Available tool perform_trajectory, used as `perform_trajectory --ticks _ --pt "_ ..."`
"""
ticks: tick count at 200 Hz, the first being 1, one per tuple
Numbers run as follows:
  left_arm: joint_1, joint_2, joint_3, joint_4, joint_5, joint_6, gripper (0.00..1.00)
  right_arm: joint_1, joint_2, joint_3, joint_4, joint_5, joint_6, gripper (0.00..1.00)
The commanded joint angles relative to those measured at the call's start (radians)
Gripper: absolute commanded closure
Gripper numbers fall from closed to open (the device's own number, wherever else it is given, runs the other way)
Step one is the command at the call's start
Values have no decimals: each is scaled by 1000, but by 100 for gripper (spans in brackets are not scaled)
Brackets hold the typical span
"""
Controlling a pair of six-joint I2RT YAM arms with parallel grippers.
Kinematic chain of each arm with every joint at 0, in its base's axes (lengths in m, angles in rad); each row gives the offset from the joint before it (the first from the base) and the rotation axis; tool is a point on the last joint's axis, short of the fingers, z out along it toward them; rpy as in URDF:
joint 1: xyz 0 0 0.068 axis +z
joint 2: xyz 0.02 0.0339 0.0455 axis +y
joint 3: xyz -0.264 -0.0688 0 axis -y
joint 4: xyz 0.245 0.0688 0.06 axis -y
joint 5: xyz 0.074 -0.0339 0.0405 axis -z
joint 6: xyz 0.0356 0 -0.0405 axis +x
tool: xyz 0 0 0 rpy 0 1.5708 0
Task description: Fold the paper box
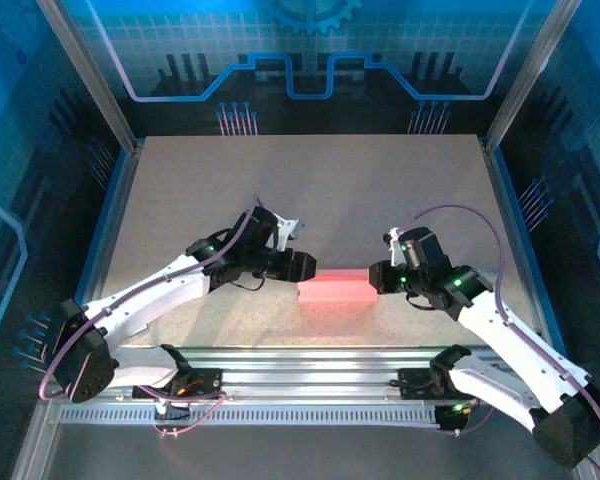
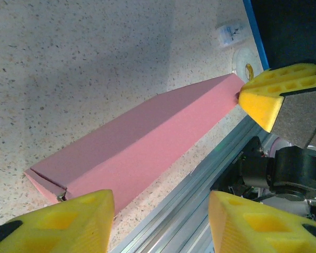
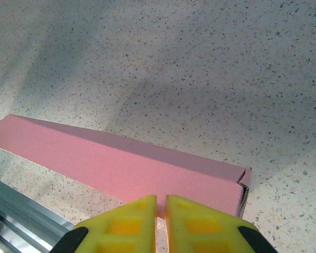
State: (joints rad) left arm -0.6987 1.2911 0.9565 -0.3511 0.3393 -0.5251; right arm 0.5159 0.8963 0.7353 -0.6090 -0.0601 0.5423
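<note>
The paper box [image 1: 335, 289] is held up above the table by my right gripper as a slim pink rectangular box. In the left wrist view the paper box [image 2: 142, 142] runs diagonally, its near end flap slightly ajar. My left gripper [image 1: 305, 265] sits at the box's left end. The left gripper [image 2: 160, 203] is open, with nothing but table edge and rail in its wide gap. My right gripper [image 1: 376, 277] is at the box's right end. In its own view the right gripper [image 3: 161, 199] is shut on the paper box [image 3: 121, 168] near the end whose flap stands slightly open.
An aluminium rail [image 1: 310, 365] runs along the near table edge, just in front of the box. The same rail [image 2: 189, 195] shows between my left fingers. A small white ring [image 2: 245, 60] and a label [image 2: 231, 31] lie by the blue side wall.
</note>
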Motion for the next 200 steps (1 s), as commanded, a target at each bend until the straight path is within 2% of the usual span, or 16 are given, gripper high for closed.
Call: perform_trajectory --ticks 1,45,116,200 --pt "-11 14 14 29 44 4 50 -4 0 16 -50 22 -2 85" --pt "-18 17 -26 34 48 0 52 -3 7 25 -42 23 8 85" --pt "-21 -19 -111 57 -29 -17 52 -2 16 81 -4 -23 13 83" --pt "-85 -38 -112 34 -95 -24 52 -11 30 55 32 -83 -26 83"
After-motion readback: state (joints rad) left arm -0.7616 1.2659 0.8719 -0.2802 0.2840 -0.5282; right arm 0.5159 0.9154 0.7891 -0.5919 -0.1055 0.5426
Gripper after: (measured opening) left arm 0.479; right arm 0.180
